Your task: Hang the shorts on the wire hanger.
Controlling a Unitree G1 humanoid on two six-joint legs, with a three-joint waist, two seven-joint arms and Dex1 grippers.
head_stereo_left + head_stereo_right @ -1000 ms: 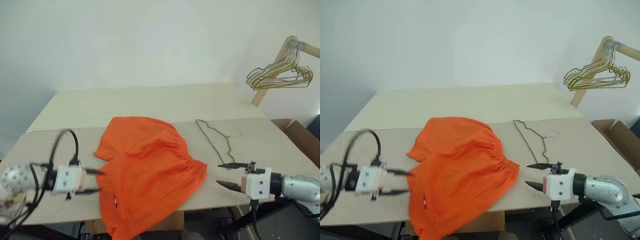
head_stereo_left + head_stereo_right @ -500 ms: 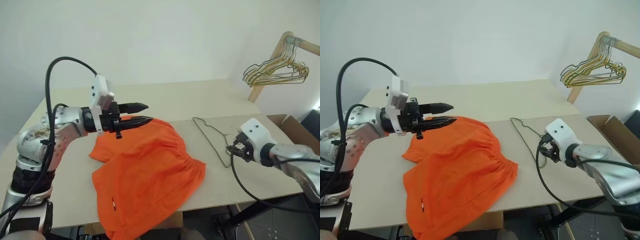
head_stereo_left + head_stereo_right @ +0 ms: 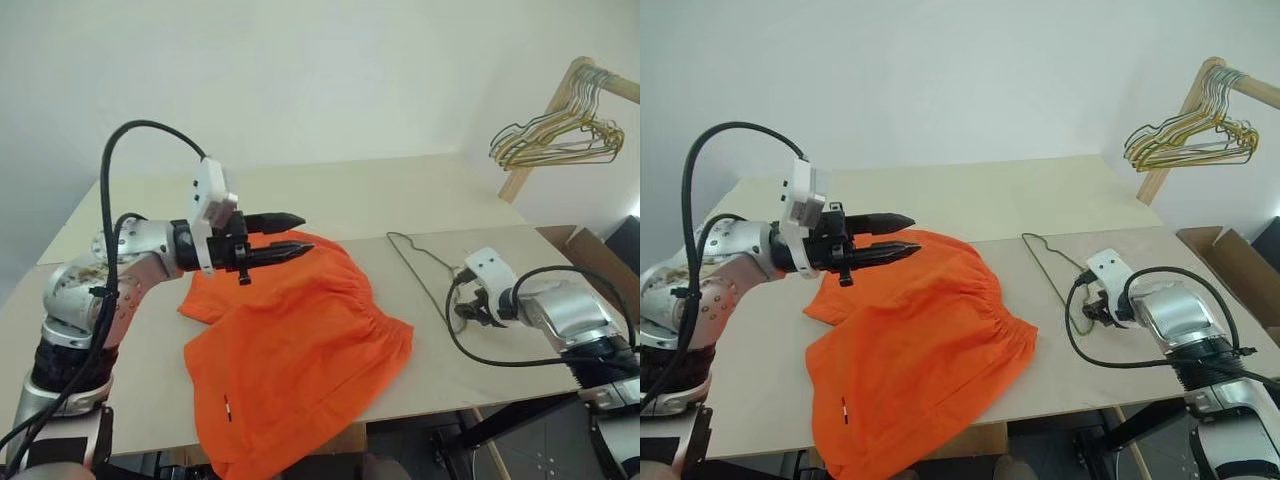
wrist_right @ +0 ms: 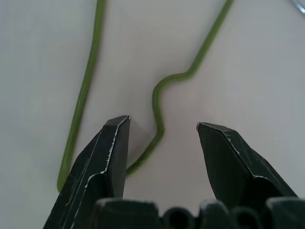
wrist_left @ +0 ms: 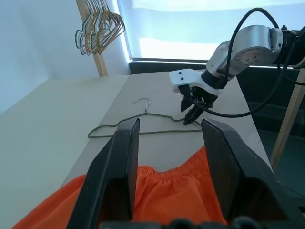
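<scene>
Currently we see the shorts (image 3: 295, 350) lying spread on the table (image 3: 400, 205), their near edge hanging over its front. Just to their right lies the wire hanger (image 3: 425, 270), flat, apart from the cloth. Our left gripper (image 3: 300, 234) hangs level above the shorts' far edge, its 2 fingers parted and empty. Our right gripper (image 4: 162, 131) points down at the hanger's near end, fingers spread on either side of the wire, not closed on it.
</scene>
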